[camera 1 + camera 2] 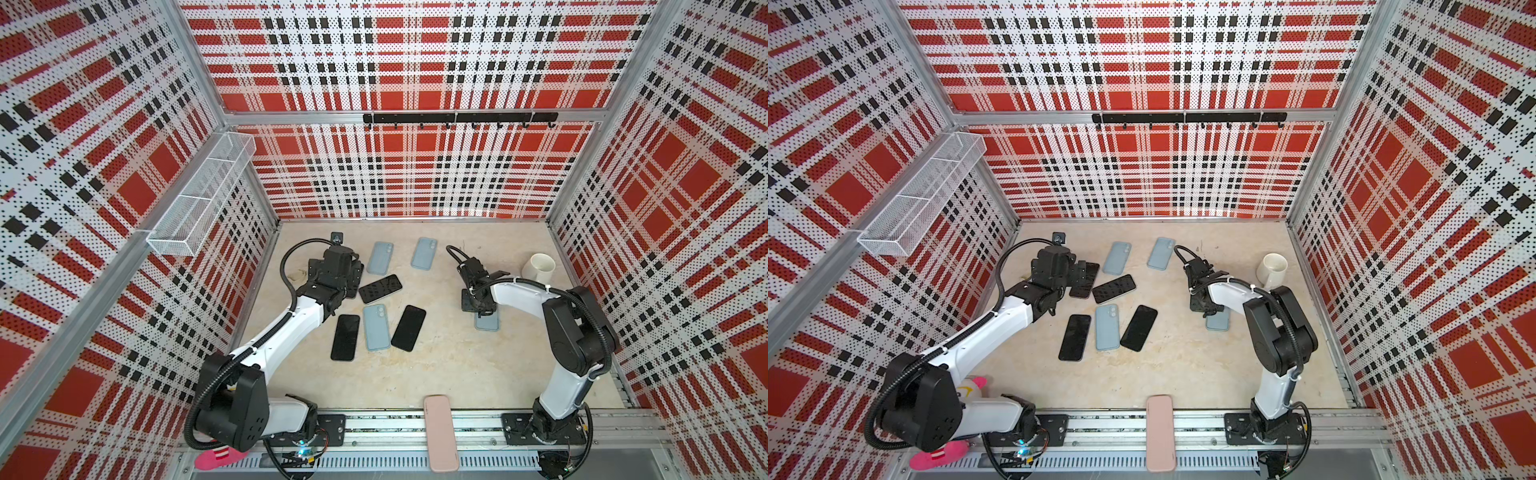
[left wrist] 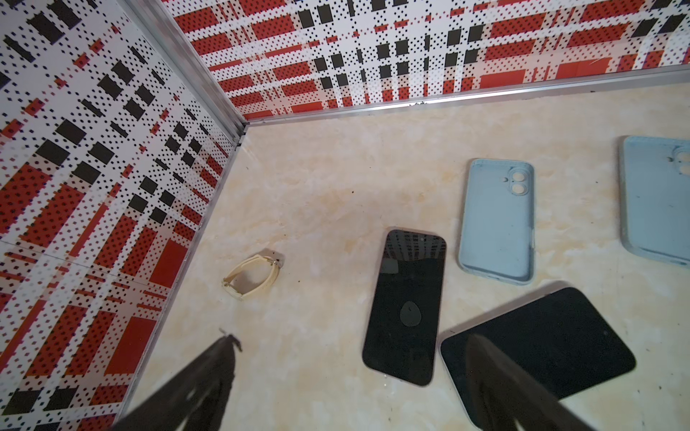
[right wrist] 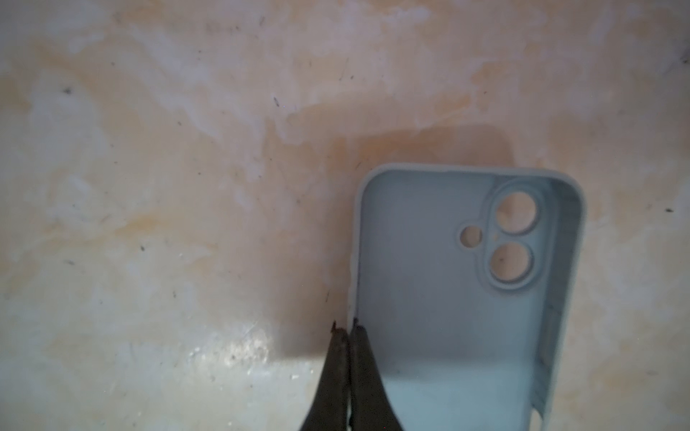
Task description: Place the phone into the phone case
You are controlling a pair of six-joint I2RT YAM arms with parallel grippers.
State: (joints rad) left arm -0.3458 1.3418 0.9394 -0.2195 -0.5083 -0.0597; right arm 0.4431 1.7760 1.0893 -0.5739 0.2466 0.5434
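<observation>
Hovering over a black phone (image 2: 405,309) lying screen-up on the table (image 2: 336,168), left gripper (image 2: 351,337) stands spread wide. The right gripper (image 3: 345,328) pinches the side wall of a blue case (image 3: 429,298), open side up, well apart from that phone.

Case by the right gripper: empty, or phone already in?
Empty. In the right wrist view the blue case shows its bare inside, with tabletop visible through the camera holes. The right gripper pinches its side wall.
</observation>
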